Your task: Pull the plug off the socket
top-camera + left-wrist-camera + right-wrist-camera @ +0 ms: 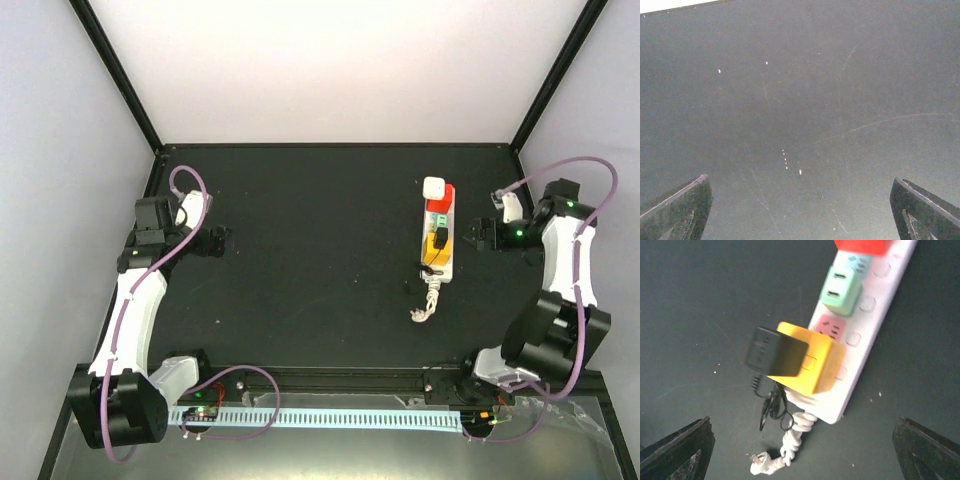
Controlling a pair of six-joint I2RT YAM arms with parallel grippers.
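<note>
The right claw (476, 233), wide open and empty, should close squarely on the black plug (775, 354), then pull straight off the socket (862, 352)

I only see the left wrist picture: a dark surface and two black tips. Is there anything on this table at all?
Observer: Yes. A white power strip lies on the right side of the table, far from the left tool.
Operator: Anything plugged in?
Observer: A black plug sits in a yellow adapter block at the strip's near end.
Operator: Is the other arm touching it?
Observer: No. The right tool is open, beside the strip, apart from it.
</note>
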